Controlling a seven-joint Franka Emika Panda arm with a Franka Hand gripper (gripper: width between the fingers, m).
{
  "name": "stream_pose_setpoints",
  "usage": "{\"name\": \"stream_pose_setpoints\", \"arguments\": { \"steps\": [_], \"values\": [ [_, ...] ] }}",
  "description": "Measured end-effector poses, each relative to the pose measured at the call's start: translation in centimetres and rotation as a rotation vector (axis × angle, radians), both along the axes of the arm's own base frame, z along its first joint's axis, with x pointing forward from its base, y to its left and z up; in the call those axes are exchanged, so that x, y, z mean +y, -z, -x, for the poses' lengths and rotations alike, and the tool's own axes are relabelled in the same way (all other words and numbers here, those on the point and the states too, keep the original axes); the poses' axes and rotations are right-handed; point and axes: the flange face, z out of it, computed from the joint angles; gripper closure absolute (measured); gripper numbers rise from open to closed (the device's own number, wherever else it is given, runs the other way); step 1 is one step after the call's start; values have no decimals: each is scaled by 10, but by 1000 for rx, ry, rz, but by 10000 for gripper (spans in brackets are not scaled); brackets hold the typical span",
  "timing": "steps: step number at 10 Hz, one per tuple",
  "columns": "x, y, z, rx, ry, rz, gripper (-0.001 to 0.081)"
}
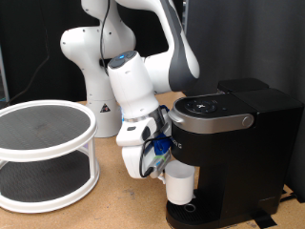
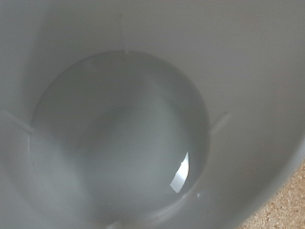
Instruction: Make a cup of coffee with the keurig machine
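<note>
One white Franka arm (image 1: pixel 143 67) rises from its base near the exterior view's top, bends over at the elbow and reaches down toward the exterior view's bottom, its wrist tilted so the hand hangs just beside the coffee maker's front. The gripper (image 1: pixel 170 164) sits low on the arm, directly above a small plain white cylindrical cup (image 1: pixel 179 184) — its fingers appear to meet the cup's rim, but the exterior view is too small to show the grip clearly, so whether the claw is clenched or released cannot be told.

The cup is upright over the round drip tray at the base of the large boxy matte-black keurig machine (image 1: pixel 243 153), under the overhanging brew head with its silver-grey top ring. The machine fills the exterior view's right side, on a wooden table (image 1: pixel 110 205).

The wrist view is almost entirely filled by the cup's pale grey-white interior (image 2: pixel 124 124) — a round bottom with a small bright glint, seen straight down. A sliver of speckled wooden surface shows at one corner.

On the exterior view's left stands one white round two-tier rack (image 1: pixel 46 153) with dark mesh shelves, well apart from the machine.

Counted: one arm, one cup, one coffee machine, one rack.
</note>
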Motion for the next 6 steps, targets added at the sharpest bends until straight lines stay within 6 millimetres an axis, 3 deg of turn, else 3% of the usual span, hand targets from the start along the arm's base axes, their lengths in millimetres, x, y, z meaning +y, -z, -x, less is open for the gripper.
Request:
{"name": "stream_pose_setpoints", "arguments": {
  "steps": [3, 5, 6],
  "values": [
    [0, 0, -1, 0, 1, 0, 733],
    [0, 0, -1, 0, 3, -1, 464],
    [0, 0, -1, 0, 3, -1, 464]
  ]
}}
